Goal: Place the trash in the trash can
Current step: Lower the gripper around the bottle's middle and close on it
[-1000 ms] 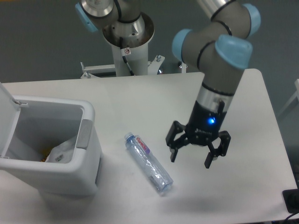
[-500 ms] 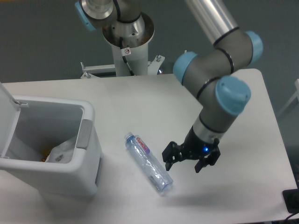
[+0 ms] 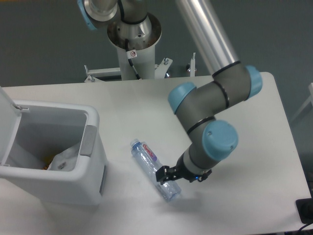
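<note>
the arm now folds lower and further left than a second ago, its blue-capped wrist joint sitting at lower centre-right of the frame. the gripper [image 3: 167,176], earlier hanging spread and well apart to the right of the bottle [image 3: 154,170], now overlaps the bottle's lower end in view, one finger over the bottle, the other to its right. contact is unclear.

A white table [image 3: 146,105] with rounded corners fills most of the view, its matte top evenly lit, with only soft shadows on it. Beyond its far edge, from 10 to 2 o'clock, the floor [image 3: 44,44] is a plain dark grey-blue. At 12 o'clock a white metal bracket [image 3: 105,72] with bolts sits against the table's far edge. At 3 o'clock a pale object is cut off by the frame; at 5 o'clock a black item [image 3: 304,210] lies at the table's corner.
</note>
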{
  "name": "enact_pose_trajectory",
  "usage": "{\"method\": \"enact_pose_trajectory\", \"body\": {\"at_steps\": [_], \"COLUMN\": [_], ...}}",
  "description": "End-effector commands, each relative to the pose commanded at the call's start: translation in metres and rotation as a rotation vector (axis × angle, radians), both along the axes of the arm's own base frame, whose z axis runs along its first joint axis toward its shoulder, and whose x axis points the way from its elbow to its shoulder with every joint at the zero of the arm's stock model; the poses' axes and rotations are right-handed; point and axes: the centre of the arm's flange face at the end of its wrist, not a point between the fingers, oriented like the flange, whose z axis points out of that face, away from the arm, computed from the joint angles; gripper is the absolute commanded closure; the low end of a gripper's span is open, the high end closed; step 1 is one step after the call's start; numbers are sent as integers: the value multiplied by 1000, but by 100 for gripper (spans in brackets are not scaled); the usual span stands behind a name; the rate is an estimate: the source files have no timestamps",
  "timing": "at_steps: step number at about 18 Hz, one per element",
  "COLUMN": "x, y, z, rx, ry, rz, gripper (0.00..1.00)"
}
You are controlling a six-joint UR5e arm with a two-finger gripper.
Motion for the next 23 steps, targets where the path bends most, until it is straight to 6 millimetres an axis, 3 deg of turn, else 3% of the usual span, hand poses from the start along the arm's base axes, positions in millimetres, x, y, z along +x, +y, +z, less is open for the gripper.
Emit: {"method": "enact_pose_trajectory", "body": {"at_steps": [3, 6, 10, 12, 15, 19, 23], "x": [7, 15, 16, 16, 17, 16, 10], "y": [7, 12, 14, 13, 13, 13, 14], "z": [-7, -28, -31, -32, -28, -16, 15], "rx": [-15, -82, -92, -95, -91, -75, -23], "ry": [5, 24, 28, 26, 28, 37, 60], "rz": [-16, -16, -4, 7, 11, 9, 8], "gripper": [4, 9, 33, 40, 50, 51, 51]}}
